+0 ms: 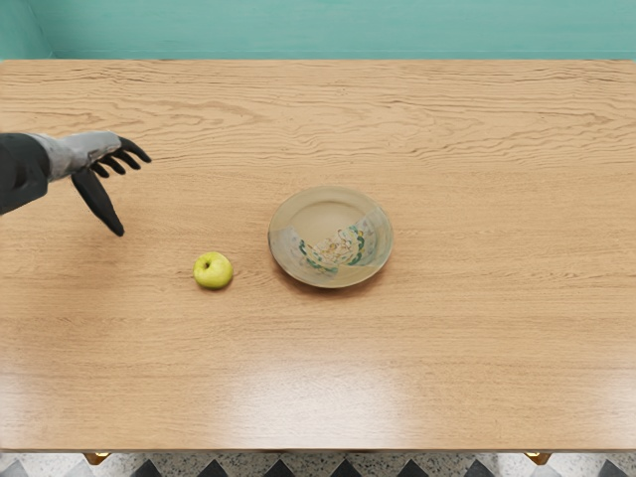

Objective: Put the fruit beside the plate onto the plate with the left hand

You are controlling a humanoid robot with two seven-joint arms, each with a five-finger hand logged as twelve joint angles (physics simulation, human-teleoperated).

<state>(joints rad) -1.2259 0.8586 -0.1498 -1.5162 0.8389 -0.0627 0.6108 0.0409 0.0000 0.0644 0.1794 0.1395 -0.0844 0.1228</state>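
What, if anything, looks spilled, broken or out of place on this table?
Nothing stands out. The plate lies flat and whole on the table; the yellow-green apple sits upright beside it, not touching; the left hand hangs open farther off, holding nothing.

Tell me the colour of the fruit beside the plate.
The small round fruit is yellow-green; head view.

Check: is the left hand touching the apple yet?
Apart. The head view shows bare table between the open left hand and the apple.
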